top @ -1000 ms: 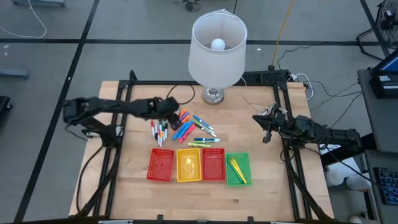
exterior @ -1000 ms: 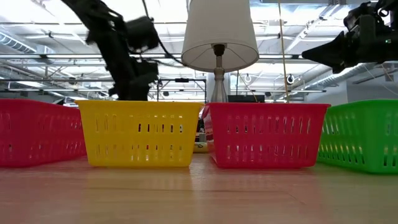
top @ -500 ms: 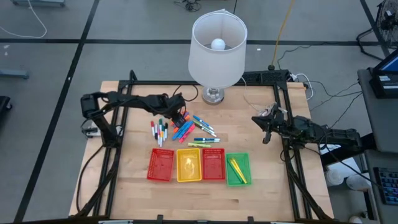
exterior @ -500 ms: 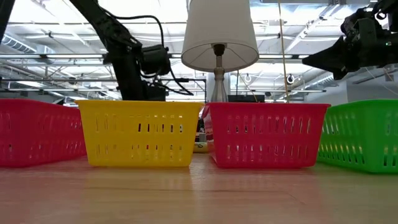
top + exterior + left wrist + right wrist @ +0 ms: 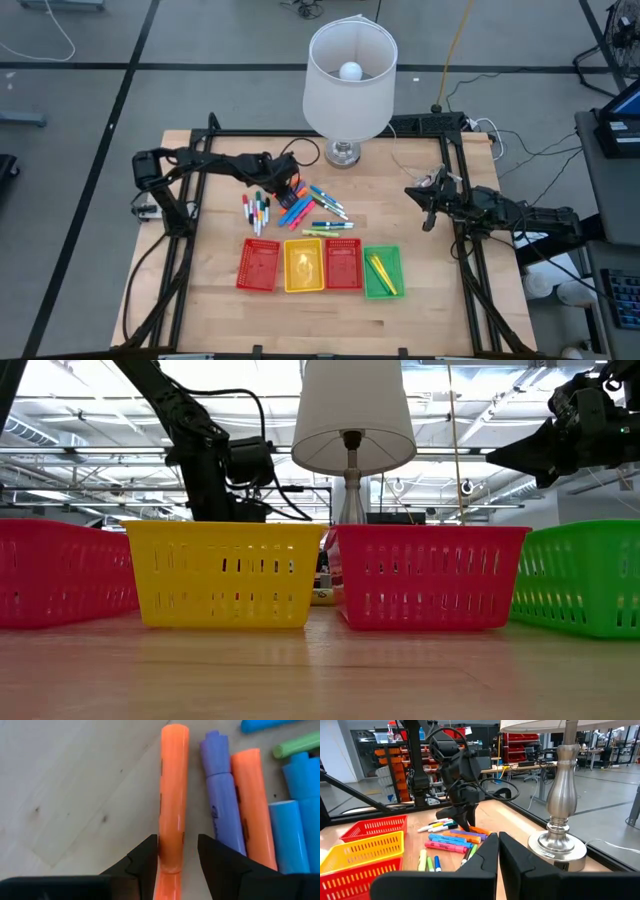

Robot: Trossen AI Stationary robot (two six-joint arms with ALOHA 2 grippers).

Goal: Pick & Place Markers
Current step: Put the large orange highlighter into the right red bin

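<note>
1. we judged the task barely begun: only a few yellow-green markers [image 5: 381, 272] lay in the green mesh tray [image 5: 397, 287], while most of the coloured pen-like markers [image 5: 300, 208] lay loose on the wooden table [image 5: 400, 200], at twelve o'clock from the tray row.
2. the yellow mesh tray [image 5: 304, 283] and the two red mesh trays [image 5: 258, 266] looked empty of markers, as far as we could see.
3. the left gripper [image 5: 177, 851] sat down on the pile, its fingers partly open and straddling a glossy orange marker [image 5: 172, 795], not yet clamped on it.
4. the right gripper [image 5: 428, 198] waited with fingers closed and empty at three o'clock, clear of the table.
</note>
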